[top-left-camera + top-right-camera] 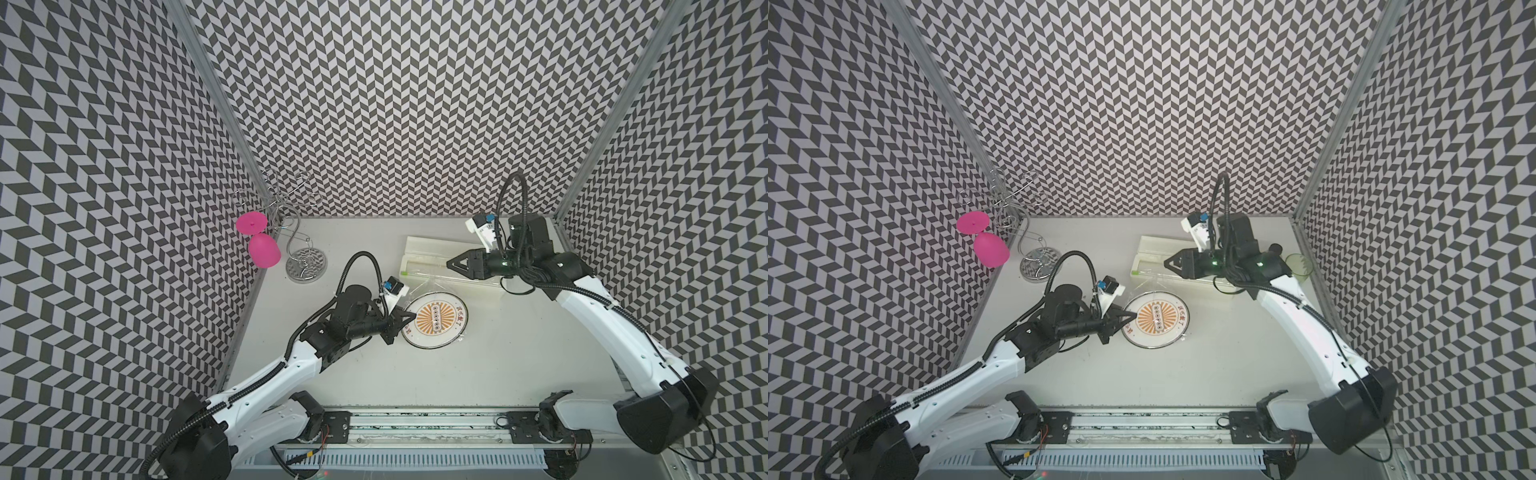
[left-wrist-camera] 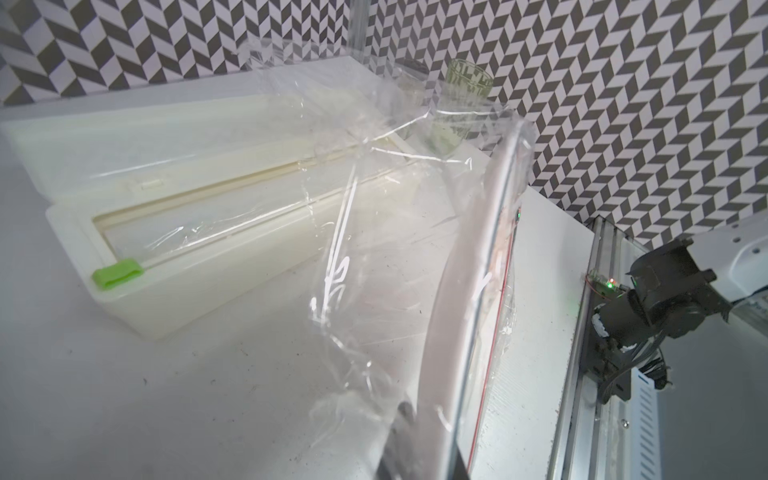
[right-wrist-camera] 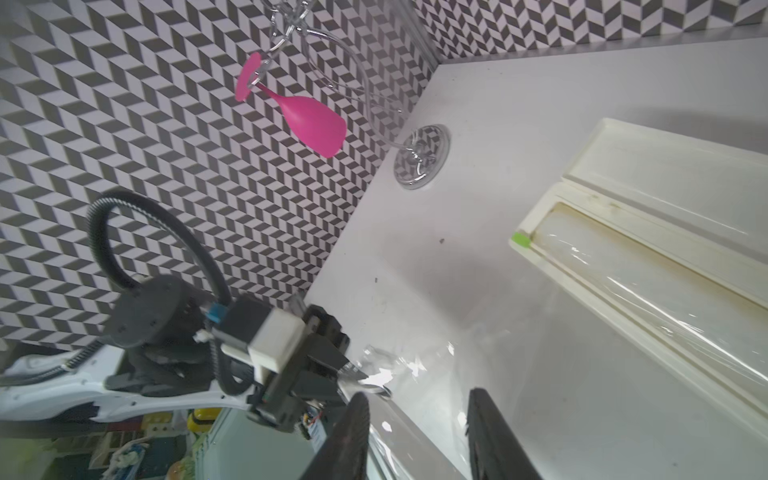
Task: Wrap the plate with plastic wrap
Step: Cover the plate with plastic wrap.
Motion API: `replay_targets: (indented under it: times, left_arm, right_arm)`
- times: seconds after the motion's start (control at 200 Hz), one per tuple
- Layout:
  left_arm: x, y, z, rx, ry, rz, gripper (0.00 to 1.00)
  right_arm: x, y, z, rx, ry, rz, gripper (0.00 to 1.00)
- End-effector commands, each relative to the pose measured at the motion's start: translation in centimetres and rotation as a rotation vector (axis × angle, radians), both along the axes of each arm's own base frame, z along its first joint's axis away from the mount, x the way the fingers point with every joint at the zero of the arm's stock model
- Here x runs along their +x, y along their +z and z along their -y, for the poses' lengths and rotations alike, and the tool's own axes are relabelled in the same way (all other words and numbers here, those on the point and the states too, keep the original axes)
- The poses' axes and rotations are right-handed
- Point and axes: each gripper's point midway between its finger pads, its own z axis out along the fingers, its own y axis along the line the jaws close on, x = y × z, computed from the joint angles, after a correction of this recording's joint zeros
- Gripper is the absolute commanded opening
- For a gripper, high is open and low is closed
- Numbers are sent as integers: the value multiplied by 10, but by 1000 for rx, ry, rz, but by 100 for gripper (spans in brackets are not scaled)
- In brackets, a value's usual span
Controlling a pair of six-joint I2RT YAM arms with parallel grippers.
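The plate [image 1: 435,318] [image 1: 1156,318], white with an orange sunburst centre, is held up above mid-table. My left gripper [image 1: 409,316] [image 1: 1130,318] is at its left edge. In the left wrist view it [image 2: 424,453] is shut on the plate's rim [image 2: 469,270], with wrinkled plastic wrap [image 2: 374,249] bunched at the jaws. The film [image 1: 419,286] runs from the plate back to the cream dispenser box [image 1: 419,253] [image 2: 187,208]. My right gripper [image 1: 451,262] [image 3: 417,395] hovers over the box's front with its fingers apart, and glossy film [image 3: 415,365] shows beyond them.
A chrome stand [image 1: 306,264] at the back left holds a pink glass [image 1: 262,249] upside down. A green cup [image 1: 1299,266] stands at the back right by the wall. The patterned walls enclose three sides, and a rail [image 1: 415,428] runs along the front.
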Motion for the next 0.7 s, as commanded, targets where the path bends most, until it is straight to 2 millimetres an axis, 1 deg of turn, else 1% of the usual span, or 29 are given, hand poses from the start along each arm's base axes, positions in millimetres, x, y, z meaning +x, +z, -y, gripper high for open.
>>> replay_targets:
  times: [0.0, 0.065, 0.12, 0.165, 0.25, 0.32, 0.381, 0.456, 0.576, 0.641, 0.691]
  left_arm:
    - [5, 28, 1, 37, -17, 216, 0]
    - [4, 30, 0, 62, -17, 266, 0]
    - [1, 35, 0, 72, -32, 327, 0]
    - [-3, 41, -1, 71, -36, 389, 0]
    - [-7, 54, -7, 40, -20, 461, 0]
    - [-11, 63, -8, 12, -25, 498, 0]
    - [-13, 70, -10, -13, -22, 515, 0]
    - [-14, 74, -10, -35, -17, 523, 0]
    - [-6, 71, -12, -17, 18, 510, 0]
    - [0, 70, -15, -4, 48, 505, 0]
    - [5, 74, -20, -11, 68, 503, 0]
  right_arm:
    - [-9, -19, -27, -47, 98, -34, 30]
    - [-20, -25, -44, -48, 173, -60, 26]
    - [-28, -37, -51, -64, 212, -98, 23]
    - [-33, -48, -52, -71, 242, -138, 21]
    - [-41, -68, -48, -100, 257, -187, 18]
    - [-50, -79, -47, -81, 272, -208, 17]
    - [-56, -84, -47, -63, 291, -223, 17]
    - [-65, -80, -50, -15, 341, -225, 17]
    - [-85, -61, -54, 77, 445, -178, 17]
    - [-93, -60, -52, 91, 476, -171, 17]
    - [-100, -60, -51, 106, 504, -172, 17]
